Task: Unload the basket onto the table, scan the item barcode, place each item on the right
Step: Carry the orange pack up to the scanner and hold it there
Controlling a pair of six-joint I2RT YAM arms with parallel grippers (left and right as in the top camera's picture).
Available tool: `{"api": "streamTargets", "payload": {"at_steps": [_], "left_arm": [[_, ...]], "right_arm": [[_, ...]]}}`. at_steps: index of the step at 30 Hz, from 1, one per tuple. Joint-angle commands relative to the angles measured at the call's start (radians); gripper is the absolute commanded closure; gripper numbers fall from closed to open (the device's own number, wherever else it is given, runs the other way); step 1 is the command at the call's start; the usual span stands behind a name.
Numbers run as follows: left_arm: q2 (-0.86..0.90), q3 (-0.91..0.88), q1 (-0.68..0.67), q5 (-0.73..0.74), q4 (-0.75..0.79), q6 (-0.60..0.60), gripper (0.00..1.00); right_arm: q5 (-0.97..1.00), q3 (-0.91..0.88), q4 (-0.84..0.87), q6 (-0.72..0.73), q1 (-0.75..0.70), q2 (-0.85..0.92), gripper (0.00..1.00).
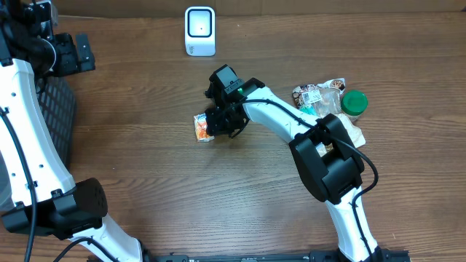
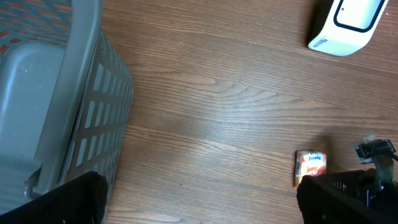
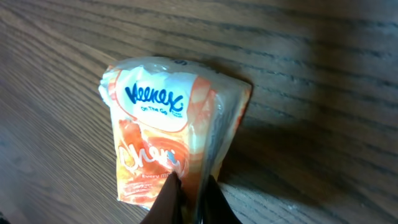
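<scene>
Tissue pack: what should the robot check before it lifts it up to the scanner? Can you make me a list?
1. Right jaws shut on the tissue pack: ok, they pinch one edge.
2. Barcode showing: cannot tell, only the printed front is visible.
3. Path to the scanner: ok, nothing lies between them.
4. Left jaws out of the way: ok, open, over by the basket.
5. Grip strong enough to lift: cannot tell, only a thin edge is held.
</scene>
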Motion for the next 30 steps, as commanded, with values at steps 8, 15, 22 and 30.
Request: {"api": "streamTargets", "payload": {"at_steps": [8, 15, 22, 30], "left_arm": [[-0.016, 0.019, 0.000, 0.007, 0.000, 0.015, 0.01], [-0.016, 0.019, 0.000, 0.007, 0.000, 0.015, 0.00], [-0.016, 0.019, 0.000, 0.007, 0.000, 0.015, 0.01], [-0.016, 0.019, 0.000, 0.007, 0.000, 0.015, 0.01]], "right_arm": [[-0.454, 0.047, -0.021, -0.019, -0.072, -0.069, 0.96], [-0.853, 0.047, 0.114, -0.016, -0.163, -0.209, 0.96], [-1.099, 0.047, 0.241, 0.093, -0.253, -0.248, 0.96], [-1.178, 0.047, 0.438, 0.451, -0.346, -0.248, 0.96]]}}
